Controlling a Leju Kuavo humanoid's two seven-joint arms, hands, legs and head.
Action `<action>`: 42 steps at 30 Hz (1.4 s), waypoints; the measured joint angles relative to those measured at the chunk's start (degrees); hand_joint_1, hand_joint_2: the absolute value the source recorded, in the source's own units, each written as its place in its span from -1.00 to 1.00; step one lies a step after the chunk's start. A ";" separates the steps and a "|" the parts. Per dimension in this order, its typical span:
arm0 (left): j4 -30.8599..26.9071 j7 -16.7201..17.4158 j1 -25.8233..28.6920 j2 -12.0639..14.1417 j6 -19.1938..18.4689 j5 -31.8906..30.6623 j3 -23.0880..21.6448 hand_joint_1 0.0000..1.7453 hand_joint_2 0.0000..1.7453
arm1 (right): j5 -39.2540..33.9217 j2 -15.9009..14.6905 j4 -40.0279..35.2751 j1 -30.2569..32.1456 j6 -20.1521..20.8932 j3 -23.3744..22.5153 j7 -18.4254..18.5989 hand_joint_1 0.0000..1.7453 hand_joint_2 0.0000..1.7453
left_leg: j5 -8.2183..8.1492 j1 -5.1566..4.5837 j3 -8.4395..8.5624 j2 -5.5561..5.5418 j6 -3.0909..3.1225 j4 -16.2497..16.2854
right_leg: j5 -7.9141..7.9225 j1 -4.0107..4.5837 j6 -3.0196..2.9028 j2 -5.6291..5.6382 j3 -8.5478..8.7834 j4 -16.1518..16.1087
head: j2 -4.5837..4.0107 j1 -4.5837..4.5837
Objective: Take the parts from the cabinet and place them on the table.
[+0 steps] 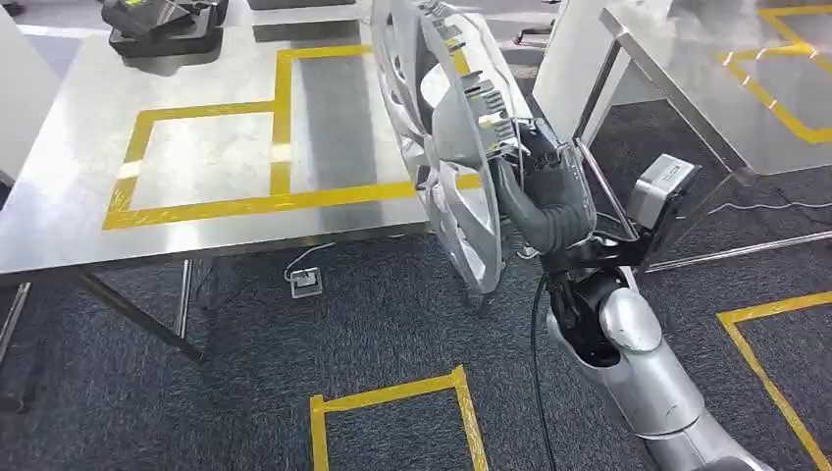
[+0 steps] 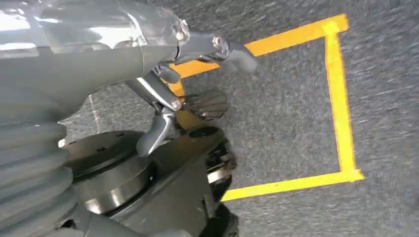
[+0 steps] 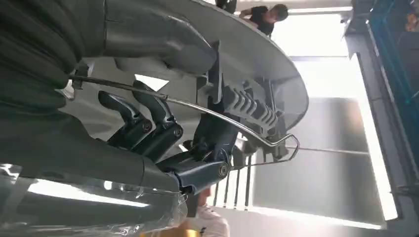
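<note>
Right arm: the silver arm rises from the lower right of the head view, and its grey right hand [image 1: 538, 177] is clenched on the inner rim of the round silver plastic wheel cover [image 1: 446, 128].
Grasp: in the right wrist view the dark fingers [image 3: 148, 123] curl behind the cover's ribbed clips and wire retaining ring, with the thumb over the cover's inner face [image 3: 257, 59].
Part location: the wheel cover hangs on edge in mid-air at the centre of the head view, over the near right corner of the table and the carpet below, not yet set down.
Left hand: the left hand [image 2: 197, 74] hangs over the carpet, fingers apart and holding nothing.
Handling: the cover looks light and thin, likely stiff across the disc but springy at the rim; the clips seem fragile and the glossy face slippery, so the rim by the wire ring seems the safest hold.
Table: the steel table [image 1: 69, 216] fills the upper left, marked with yellow tape squares [image 1: 196, 157].
Obstacles: a black moulded part [image 1: 162, 25] sits at the table's far edge, well apart from the cover; a second steel table [image 1: 687, 78] stands upper right.
Floor: a floor socket [image 1: 305, 283] with a cable lies under the table edge, and yellow tape [image 1: 392, 397] marks the carpet.
</note>
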 joint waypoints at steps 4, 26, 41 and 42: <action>0.00 0.15 0.07 0.09 0.00 0.00 0.00 -1.00 1.00 | 0.24 0.09 0.04 0.61 0.00 0.15 0.09 1.00 1.00 | -1.00 -0.10 0.77 0.12 -0.22 0.17 | -3.29 -1.12 1.04 -0.04 -7.82 12.65 | 0.00 0.28; 0.02 0.42 0.06 0.11 -0.09 -0.15 -0.02 -1.00 1.00 | 0.96 0.37 0.00 0.71 -0.70 0.59 0.59 1.00 1.00 | 0.22 -0.31 -4.59 -0.31 -2.06 4.06 | 0.26 -1.11 -0.45 0.08 3.59 -3.83 | 0.00 -2.73; -0.02 0.55 -0.17 0.15 -0.76 -1.07 -0.11 -1.00 1.00 | 6.03 0.37 0.74 -1.66 0.52 2.64 3.76 1.00 1.00 | -4.66 -0.74 1.16 0.13 -1.02 3.22 | 5.81 -0.14 -1.90 -0.02 -3.04 -1.70 | 0.00 -0.44; -0.02 0.55 -0.13 0.07 -0.81 -1.09 -0.20 -1.00 1.00 | 6.54 0.35 0.92 -2.26 0.74 2.84 4.18 1.00 1.00 | -4.75 -0.75 1.01 0.29 -1.17 3.14 | 5.45 -0.01 -2.15 0.00 -3.01 -2.08 | 0.00 -0.28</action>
